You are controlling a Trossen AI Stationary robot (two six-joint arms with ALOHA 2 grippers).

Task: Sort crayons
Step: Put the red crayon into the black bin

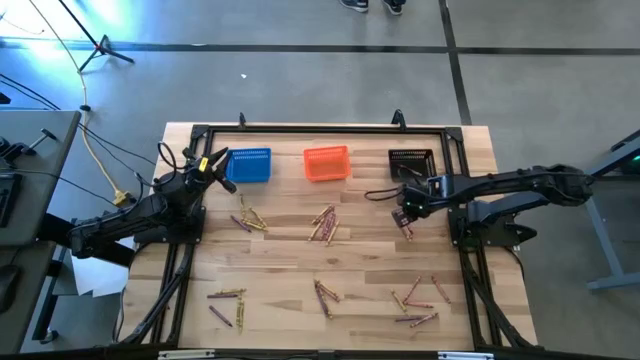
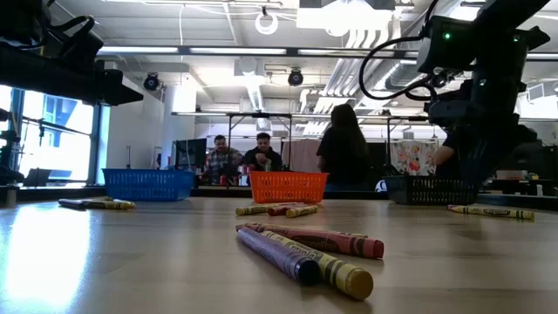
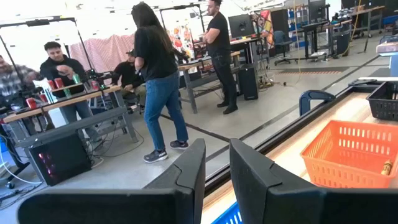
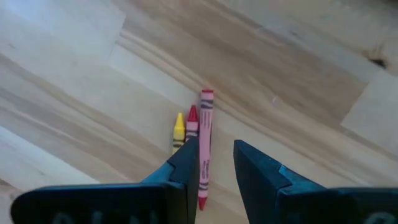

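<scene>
Crayons lie in loose clusters on the wooden table: yellow, pink-red and purple sticks. My right gripper points down, open, over a small cluster near the black basket. In the right wrist view a pink crayon runs between the open fingers, close to one of them; a red crayon and a yellow one lie beside it, partly hidden by that finger. My left gripper waits level and open by the blue basket.
Blue, orange and black baskets stand in a row along the far edge. A dark frame runs round the table. More crayons lie near the front edge. People stand and sit in the room behind the table.
</scene>
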